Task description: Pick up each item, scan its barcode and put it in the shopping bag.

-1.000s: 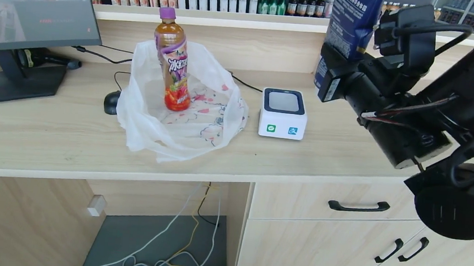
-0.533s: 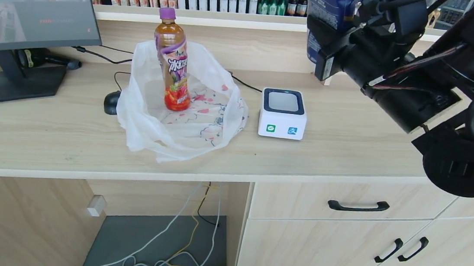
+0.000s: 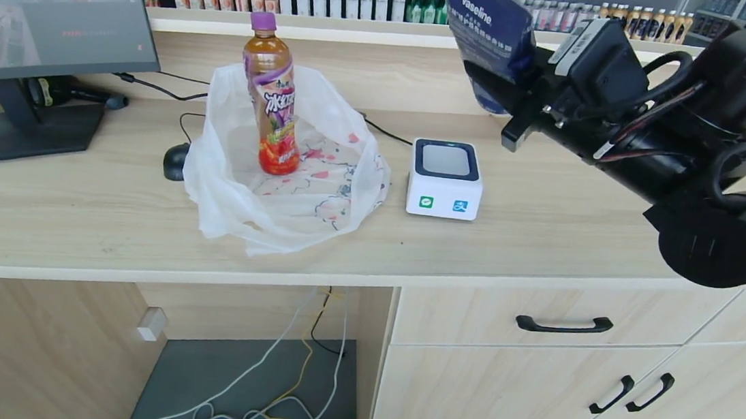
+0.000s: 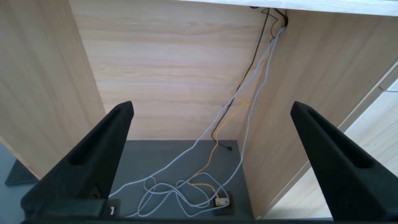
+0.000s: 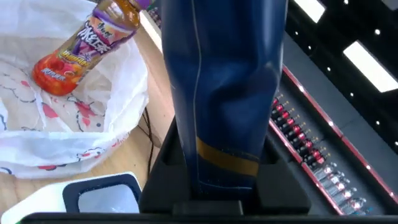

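Your right tool [image 3: 525, 104] is clamped on the lower end of a blue pouch [image 3: 489, 32], a finger on either flat side; the pouch sticks out past the fingertips and tilts, its free end leaning toward the robot's left; tool and pouch hang in the air above the counter [image 3: 550, 213], touching nothing on it. Below that tool and a little to its left sits the white scanner [image 3: 446, 179], window facing up, apart from the pouch. Farther to the tool's left, just beside the scanner, the shopping bag [image 3: 225, 181] lies open on the counter; a bottle [image 3: 273, 97] with a purple cap stands upright inside it, well apart from the tool. Beyond the bag on that same side you have a black mouse [image 3: 175, 162] and a monitor [image 3: 44, 0] on its stand. Behind the tool, a shelf [image 3: 336, 24] carries a row of bottles.

Your left tool [image 4: 214, 155] is spread wide with nothing between its fingers; it hangs low, below counter height, facing the open recess under the counter; ahead of its fingertips loose cables [image 4: 205, 186] run down the wooden back panel and coil on the dark floor.
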